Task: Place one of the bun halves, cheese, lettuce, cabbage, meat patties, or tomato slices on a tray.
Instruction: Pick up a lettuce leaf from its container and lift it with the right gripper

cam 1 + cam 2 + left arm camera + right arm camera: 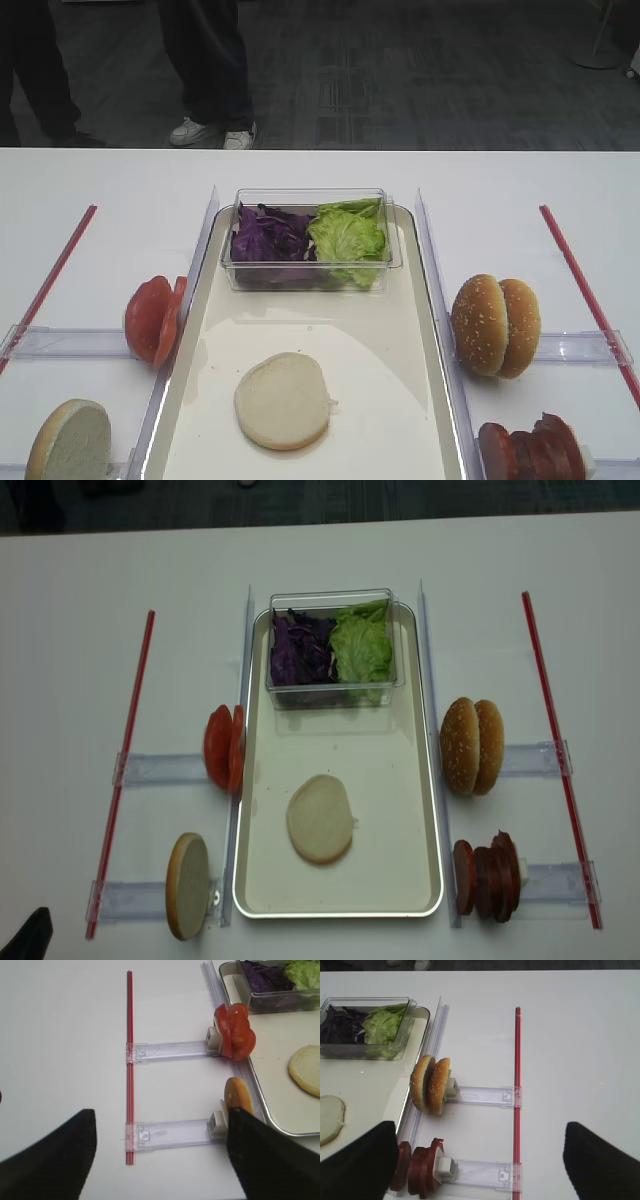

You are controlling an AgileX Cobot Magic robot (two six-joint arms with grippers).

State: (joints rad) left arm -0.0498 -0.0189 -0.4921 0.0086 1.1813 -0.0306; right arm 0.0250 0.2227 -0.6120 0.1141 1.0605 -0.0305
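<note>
A pale bun half (283,400) lies flat, cut face up, on the cream tray (375,340). At the tray's far end stand purple cabbage (270,235) and green lettuce (348,238) in a clear tub. Tomato slices (152,318) and another bun half (70,440) stand on edge left of the tray. Sesame bun halves (495,325) and meat patties (530,448) stand to its right. My right gripper (480,1170) is open above the table, the meat patties (422,1167) by its left finger. Empty and open, my left gripper (160,1160) has a bun half (237,1095) by its right finger. Cheese is out of view.
Clear plastic pusher rails (160,770) hold the upright food on both sides. A red strip (125,770) runs along the left and another red strip (555,740) along the right. Clear dividers (430,730) flank the tray. A person's legs (210,70) stand beyond the table.
</note>
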